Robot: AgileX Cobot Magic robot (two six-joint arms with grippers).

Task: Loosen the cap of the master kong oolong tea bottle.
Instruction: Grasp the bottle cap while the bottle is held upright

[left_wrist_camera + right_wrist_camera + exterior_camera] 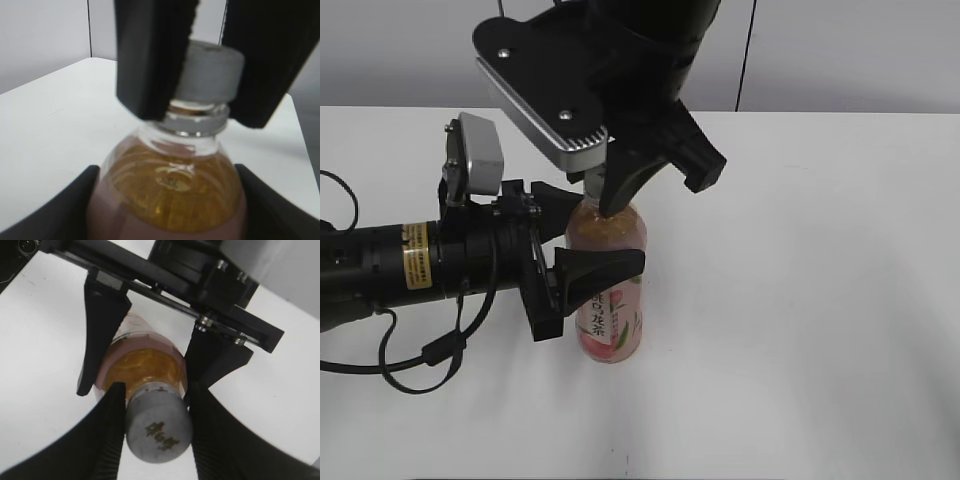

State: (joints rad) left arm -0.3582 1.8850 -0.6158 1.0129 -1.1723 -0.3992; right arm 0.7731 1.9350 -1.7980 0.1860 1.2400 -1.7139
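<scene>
Left claw (588, 232) clamps master kong oolong tea bottle (611, 300) upright on bench (820, 300); right claw (152, 425) grips cap (159, 429). Cap apparently still seated; loosening remains.

The left arm (390, 265) is a fat black tube with a yellow sticker and a black cable looping under it. A small grey camera box (478, 155) sits on top. The right arm (650, 40) is black too, with a grey metal plate (545, 95) and shiny round screws. Both have black pointy fingers (605, 265)

Matt cap (159, 432); glossy, seemingly plastic bottle (610, 300).
</scene>
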